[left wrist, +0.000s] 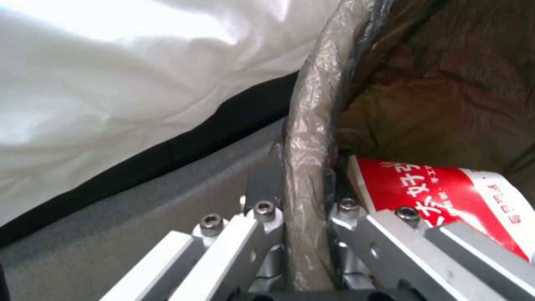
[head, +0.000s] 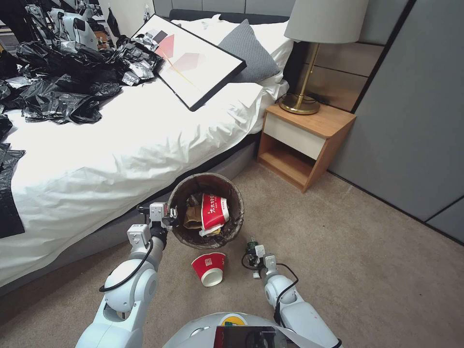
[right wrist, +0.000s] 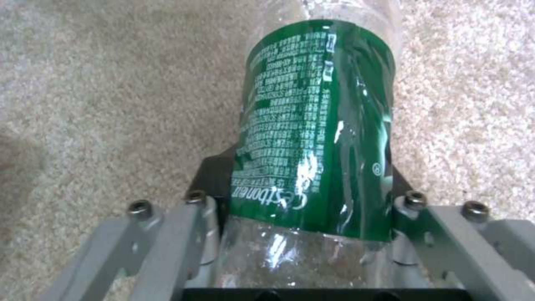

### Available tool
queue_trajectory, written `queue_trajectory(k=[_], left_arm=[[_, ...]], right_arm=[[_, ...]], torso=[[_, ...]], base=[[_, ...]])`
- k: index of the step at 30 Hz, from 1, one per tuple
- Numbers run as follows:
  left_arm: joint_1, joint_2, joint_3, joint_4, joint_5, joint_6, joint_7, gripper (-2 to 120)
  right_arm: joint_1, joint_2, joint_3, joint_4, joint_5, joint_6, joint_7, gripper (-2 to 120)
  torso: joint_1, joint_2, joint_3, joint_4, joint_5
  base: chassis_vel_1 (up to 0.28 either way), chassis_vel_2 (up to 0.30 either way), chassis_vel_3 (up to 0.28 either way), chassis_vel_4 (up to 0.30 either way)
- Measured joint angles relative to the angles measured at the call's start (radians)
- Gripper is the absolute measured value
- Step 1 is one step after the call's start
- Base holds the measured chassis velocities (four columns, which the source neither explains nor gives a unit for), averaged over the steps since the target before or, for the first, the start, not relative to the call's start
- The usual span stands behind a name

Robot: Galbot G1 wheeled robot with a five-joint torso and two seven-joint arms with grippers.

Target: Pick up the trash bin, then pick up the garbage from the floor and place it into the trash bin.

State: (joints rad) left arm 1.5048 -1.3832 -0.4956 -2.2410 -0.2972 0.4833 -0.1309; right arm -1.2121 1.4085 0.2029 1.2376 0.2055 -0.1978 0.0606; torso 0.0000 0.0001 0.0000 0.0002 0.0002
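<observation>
The fingers (left wrist: 267, 188) of the left gripper (head: 170, 220) are pressed together on the rim of the small round trash bin lined with a dark brown-black bag (head: 236, 223), one finger outside and one inside the wall, so the bin hangs tilted beside the bed (head: 121, 159) with its mouth open to the robot. Inside it lie a red paper cup with white print (head: 214, 211) and crumpled brown paper (head: 193, 215). The fingers (right wrist: 215, 196) of the right gripper (head: 254, 254) are closing on the clear plastic bottle with a green label (right wrist: 317, 125), lying on the beige carpet floor (head: 377, 270), near the bin, probably for dropping it in. Another red paper cup with a white inside (head: 209, 268) lies on its side on the carpet between the two arms.
</observation>
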Motion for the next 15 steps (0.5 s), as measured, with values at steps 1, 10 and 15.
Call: queue_trajectory(k=[1, 10, 15], left_arm=[[0.000, 0.000, 0.000, 0.000, 0.000, 0.000, 0.000, 3], [-0.001, 0.002, 0.000, 0.001, 0.000, 0.001, 0.001, 3], [-0.001, 0.002, 0.001, 0.005, 0.000, 0.001, 0.001, 3]], right_arm=[[0.000, 0.000, 0.002, 0.000, -0.001, 0.001, 0.000, 35], [0.001, 0.000, 0.008, 0.008, -0.013, 0.026, 0.008, 32], [0.000, -0.008, 0.016, 0.048, -0.019, 0.049, 0.032, 32]], torso=[[0.000, 0.000, 0.000, -0.0001, -0.0001], [0.000, 0.000, 0.000, 0.0000, 0.0001], [0.000, 0.000, 0.000, -0.0006, -0.0003]], base=[[0.000, 0.000, 0.000, 0.000], [0.000, 0.000, 0.000, 0.000], [0.000, 0.000, 0.000, 0.000]])
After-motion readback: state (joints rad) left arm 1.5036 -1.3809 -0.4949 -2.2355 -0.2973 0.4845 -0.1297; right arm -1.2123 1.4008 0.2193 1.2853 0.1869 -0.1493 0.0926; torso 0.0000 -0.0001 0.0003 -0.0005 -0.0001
